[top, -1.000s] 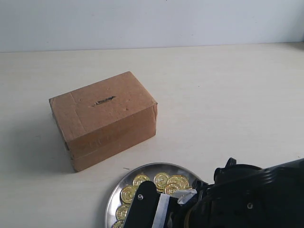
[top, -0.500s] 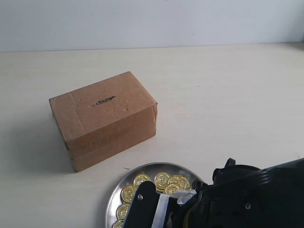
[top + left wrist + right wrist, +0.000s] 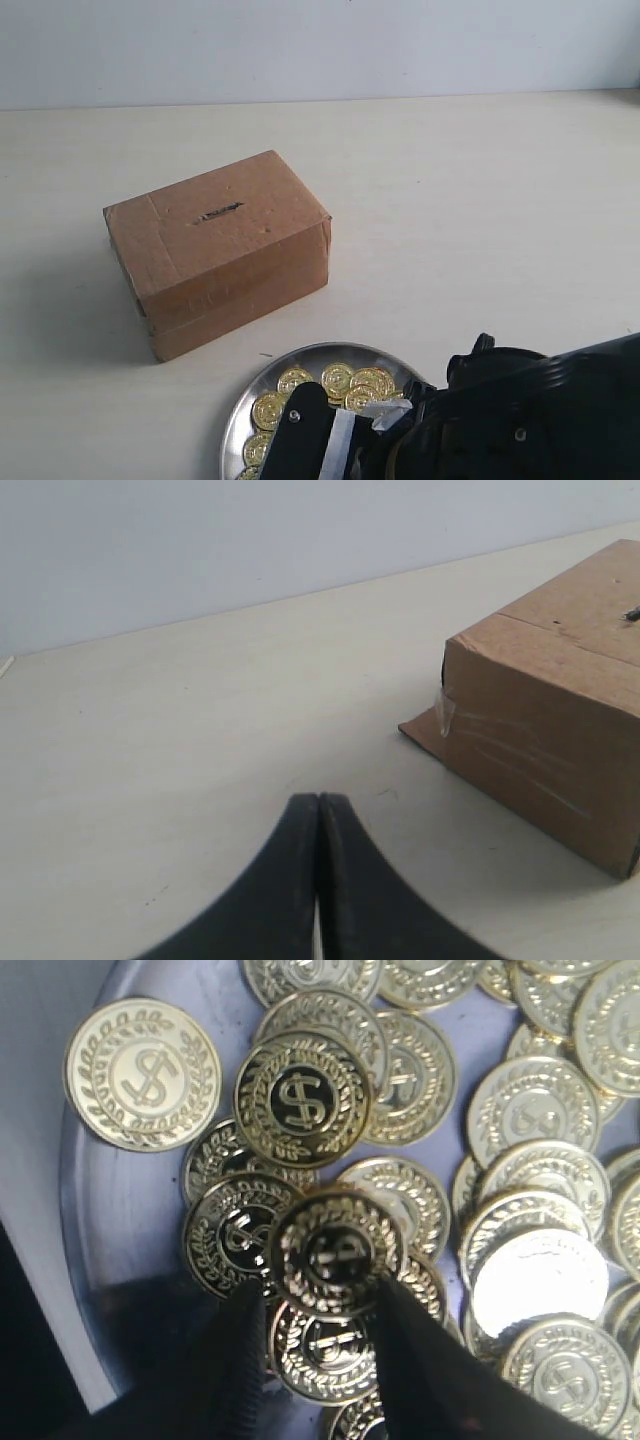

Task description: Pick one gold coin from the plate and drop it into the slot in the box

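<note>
The brown cardboard box (image 3: pixel 225 250) stands left of centre with its slot (image 3: pixel 219 212) on the top face. In front of it lies the silver plate (image 3: pixel 240 420), holding several gold coins (image 3: pixel 340 380). My right gripper (image 3: pixel 335 438) reaches down into the plate. In the right wrist view this gripper (image 3: pixel 320 1295) is open, its dark fingertips either side of the lower edge of one gold coin (image 3: pixel 335 1250) that lies on the pile; whether they touch it is unclear. My left gripper (image 3: pixel 319 805) is shut and empty, over bare table beside the box (image 3: pixel 540 730).
The table (image 3: pixel 480 200) is pale beige, with a light wall behind it. My right arm's black body (image 3: pixel 520 420) covers the plate's right part and the bottom right corner. A bare patch of the plate (image 3: pixel 110 1220) shows beside the coins.
My right gripper has closed a little over the plate. The box and the left gripper have not moved.
</note>
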Controlling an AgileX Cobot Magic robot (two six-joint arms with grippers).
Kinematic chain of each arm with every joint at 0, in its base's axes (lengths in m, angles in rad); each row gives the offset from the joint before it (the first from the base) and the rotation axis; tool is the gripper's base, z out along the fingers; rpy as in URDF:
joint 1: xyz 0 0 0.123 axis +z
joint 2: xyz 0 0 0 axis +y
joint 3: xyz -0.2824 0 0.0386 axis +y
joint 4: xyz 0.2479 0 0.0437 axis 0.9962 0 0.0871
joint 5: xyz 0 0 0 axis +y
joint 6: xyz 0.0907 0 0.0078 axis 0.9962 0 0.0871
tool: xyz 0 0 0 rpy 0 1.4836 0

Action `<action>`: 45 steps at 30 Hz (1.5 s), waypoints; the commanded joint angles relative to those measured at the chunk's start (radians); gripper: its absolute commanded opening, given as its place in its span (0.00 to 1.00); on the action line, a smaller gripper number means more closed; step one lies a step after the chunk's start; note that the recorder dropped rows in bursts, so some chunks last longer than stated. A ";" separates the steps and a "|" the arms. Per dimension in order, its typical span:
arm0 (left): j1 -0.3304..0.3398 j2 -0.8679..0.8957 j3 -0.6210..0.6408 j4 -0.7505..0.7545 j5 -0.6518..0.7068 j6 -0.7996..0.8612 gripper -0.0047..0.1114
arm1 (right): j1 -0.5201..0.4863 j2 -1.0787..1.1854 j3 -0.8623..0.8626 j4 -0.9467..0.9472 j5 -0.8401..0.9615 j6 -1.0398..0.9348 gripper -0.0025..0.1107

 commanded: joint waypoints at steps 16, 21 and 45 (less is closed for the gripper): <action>0.002 -0.005 0.002 0.002 -0.010 -0.004 0.04 | 0.002 0.003 0.002 -0.001 -0.089 0.004 0.47; 0.002 -0.005 0.002 0.002 -0.010 -0.004 0.04 | -0.022 0.010 0.002 0.004 -0.113 0.063 0.47; 0.002 -0.005 0.002 0.002 -0.010 -0.004 0.04 | -0.041 0.039 0.000 0.041 -0.130 0.091 0.37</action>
